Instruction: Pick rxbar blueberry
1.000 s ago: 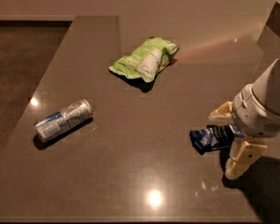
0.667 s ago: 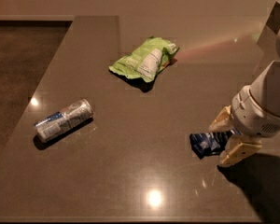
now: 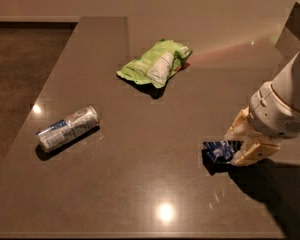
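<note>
Gripping the one rxbar blueberry (image 3: 216, 150), the hand (image 3: 236, 148) sits apart from one can (image 3: 67, 129), one bag (image 3: 155, 64).

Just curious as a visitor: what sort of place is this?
Probably an office snack or kitchen area: a long dark counter holds a chip bag, a drink can and a rxbar blueberry, with the gripper at the bar.

rxbar blueberry (image 3: 217, 151) navy, white lettering | cream gripper (image 3: 233, 148) at it | bag (image 3: 155, 64) light green | can (image 3: 67, 129) silver-blue | table (image 3: 140, 184) grey-brown
</note>
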